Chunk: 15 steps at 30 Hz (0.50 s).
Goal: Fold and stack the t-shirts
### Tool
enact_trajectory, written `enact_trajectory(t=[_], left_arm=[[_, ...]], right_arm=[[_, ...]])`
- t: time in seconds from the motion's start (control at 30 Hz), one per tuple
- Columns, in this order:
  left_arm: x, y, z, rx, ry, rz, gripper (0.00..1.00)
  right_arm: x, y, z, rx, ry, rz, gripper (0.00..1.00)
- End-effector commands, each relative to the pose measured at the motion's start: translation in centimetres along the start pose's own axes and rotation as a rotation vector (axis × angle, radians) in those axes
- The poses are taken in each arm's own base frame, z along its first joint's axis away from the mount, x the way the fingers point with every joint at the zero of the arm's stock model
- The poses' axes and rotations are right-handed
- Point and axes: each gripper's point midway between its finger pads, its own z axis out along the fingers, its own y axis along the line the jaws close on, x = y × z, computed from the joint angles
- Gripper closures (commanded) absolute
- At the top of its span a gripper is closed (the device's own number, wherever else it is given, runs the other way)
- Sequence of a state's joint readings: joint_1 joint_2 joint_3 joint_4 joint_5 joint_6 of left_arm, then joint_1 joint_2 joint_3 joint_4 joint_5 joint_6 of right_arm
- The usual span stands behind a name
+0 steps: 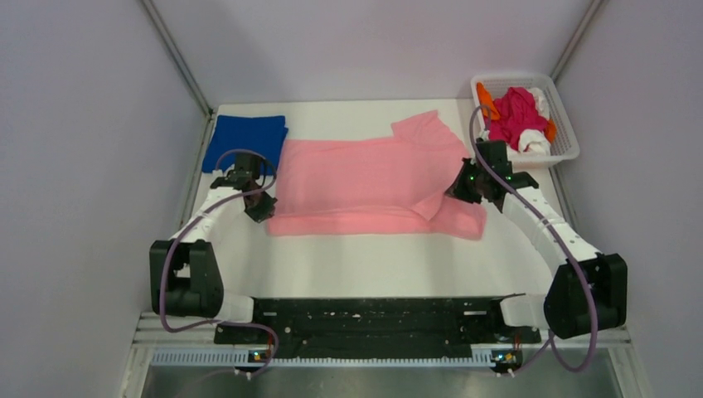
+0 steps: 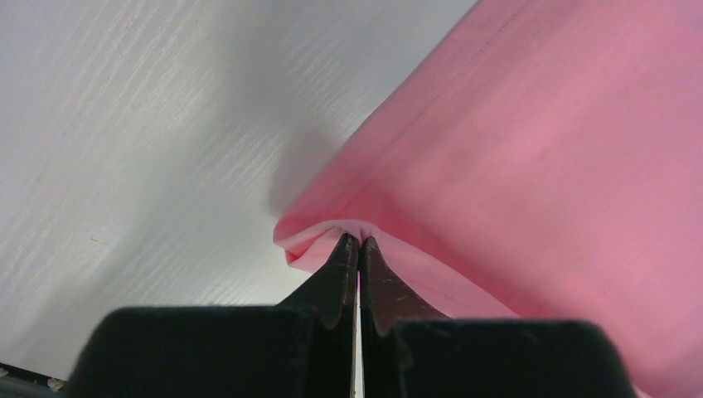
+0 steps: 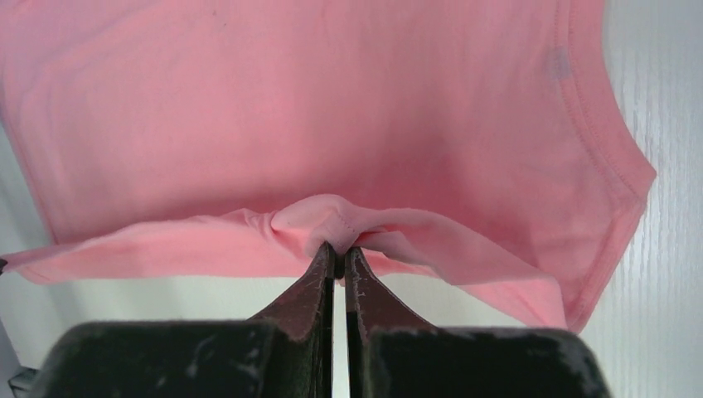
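Observation:
The light pink t-shirt (image 1: pixel 365 178) lies spread across the middle of the white table, its near part folded over. My left gripper (image 1: pixel 264 209) is shut on its near left corner, pinching a fold of pink fabric (image 2: pixel 332 236) at the fingertips. My right gripper (image 1: pixel 456 189) is shut on the shirt's right side, pinching a bunched seam (image 3: pixel 327 224) and lifting it off the table. A folded royal blue t-shirt (image 1: pixel 245 141) lies at the back left. Magenta (image 1: pixel 514 116), orange and white shirts sit in the basket.
A white plastic lattice basket (image 1: pixel 567 133) stands at the back right corner, just behind my right arm. Grey walls close in the table on the left, back and right. Bare white table (image 1: pixel 373 265) lies between the pink shirt and the arm bases.

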State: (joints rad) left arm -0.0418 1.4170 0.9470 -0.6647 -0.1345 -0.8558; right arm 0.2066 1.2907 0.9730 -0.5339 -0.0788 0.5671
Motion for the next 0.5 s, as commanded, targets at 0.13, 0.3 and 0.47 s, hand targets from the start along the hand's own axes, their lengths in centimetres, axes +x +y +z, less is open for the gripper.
enact_trajectory(t=[0.13,0.3,0.47], left_arm=[[-2.5,-1.6,0.6,0.019,-0.061,0.006,1.00],[-2.3,-2.2,2.0,0.015,-0.030,0.016,1.00],[-2.7,-2.1,3.2,-0.027,-0.030,0.009,0.91]], right_arm=[[-5.3,2.5,2.6,-0.110,-0.064,-0.226,1.00],[-6.9,2.9,5.7,-0.154,-0.041,-0.382,1.00],[-7.8,2.4,9.2,-0.138,0.003,-0.400,0.99]])
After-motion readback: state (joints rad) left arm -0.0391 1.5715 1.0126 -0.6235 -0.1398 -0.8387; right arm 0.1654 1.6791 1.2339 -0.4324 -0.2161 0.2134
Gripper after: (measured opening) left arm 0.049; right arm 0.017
